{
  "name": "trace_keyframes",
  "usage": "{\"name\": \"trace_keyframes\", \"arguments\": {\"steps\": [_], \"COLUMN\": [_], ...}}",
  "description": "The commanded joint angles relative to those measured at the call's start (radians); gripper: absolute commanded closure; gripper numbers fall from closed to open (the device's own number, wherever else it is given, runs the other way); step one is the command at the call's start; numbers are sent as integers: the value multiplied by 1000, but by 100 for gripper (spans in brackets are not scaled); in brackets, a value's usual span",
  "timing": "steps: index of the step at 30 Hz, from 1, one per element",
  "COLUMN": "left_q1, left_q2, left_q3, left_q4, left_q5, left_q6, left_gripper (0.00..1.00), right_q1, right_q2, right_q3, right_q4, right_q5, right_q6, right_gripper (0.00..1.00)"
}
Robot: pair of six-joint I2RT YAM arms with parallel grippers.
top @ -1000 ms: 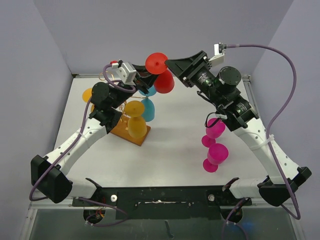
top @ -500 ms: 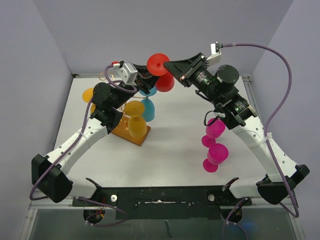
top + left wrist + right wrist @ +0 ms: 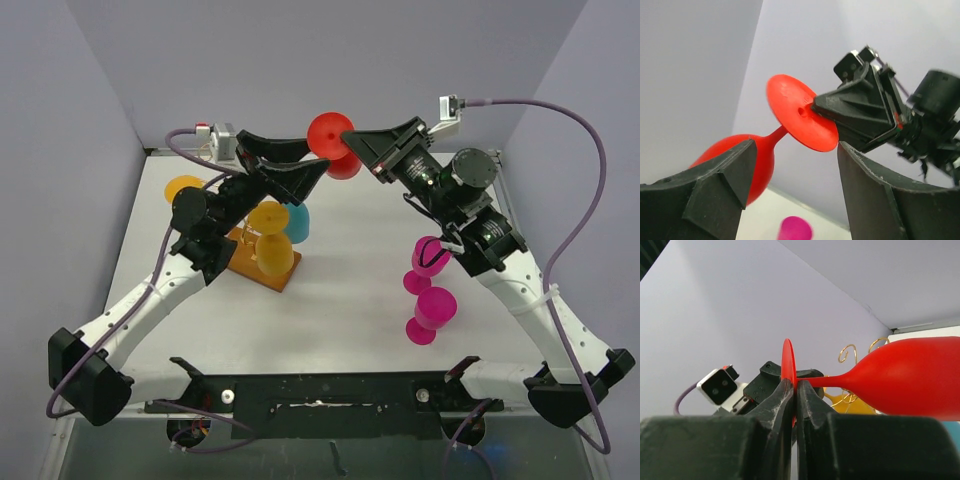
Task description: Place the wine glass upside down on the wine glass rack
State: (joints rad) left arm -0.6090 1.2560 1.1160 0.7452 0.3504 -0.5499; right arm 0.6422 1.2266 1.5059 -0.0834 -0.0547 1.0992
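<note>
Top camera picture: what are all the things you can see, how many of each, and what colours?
red wine glass: one, red, held sideways in the air over the back of the table
rack: one, gold wire on a wooden base, left side of the table
yellow glasses: two as far as I can tell, yellow-orange, at the rack
blue glass: one, blue-green, at the rack
pink glasses: two, pink, on the table at the right
table: one, white
cables: two, purple, one on each arm
arms: two, white and black, reaching in from the near corners
left claw: one, black, open around the red wine glass's stem
right claw: one, black, shut on the red wine glass's foot
</note>
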Motion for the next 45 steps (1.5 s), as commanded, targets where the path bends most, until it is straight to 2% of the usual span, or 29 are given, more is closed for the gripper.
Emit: {"name": "trace_keyframes", "arguments": {"steps": [1,7,16,23,38,45], "left_q1": [-2,19,39,58,86,87], "left_q2": [-66,-87,-48,-21,-53,-36], "left_q3": [31,119,203,188,166,184], "left_q4": [-33,-308,-472,-445,-394,-396], "left_q5": [-84,-128,16,109,114,165], "left_q6": [-315,-488,-548,-601,-663,-680], "left_gripper": [35,35,36,45,60,72], "right_q1": [-5,-4,-3,-4,-4,-4], "right_q2": [-88,-118,-123,-110,-102,-91], "right_q3": [-41,-85,-112,-98,-101,-98], "right_q4": [115,104,84,57,34,44], "right_q5": [34,-5,-57,-68,-70,-93], "right_q6": [-92,-139,-177,-200,-205,-197], "right_gripper": [100,100,100,100,100,100]}}
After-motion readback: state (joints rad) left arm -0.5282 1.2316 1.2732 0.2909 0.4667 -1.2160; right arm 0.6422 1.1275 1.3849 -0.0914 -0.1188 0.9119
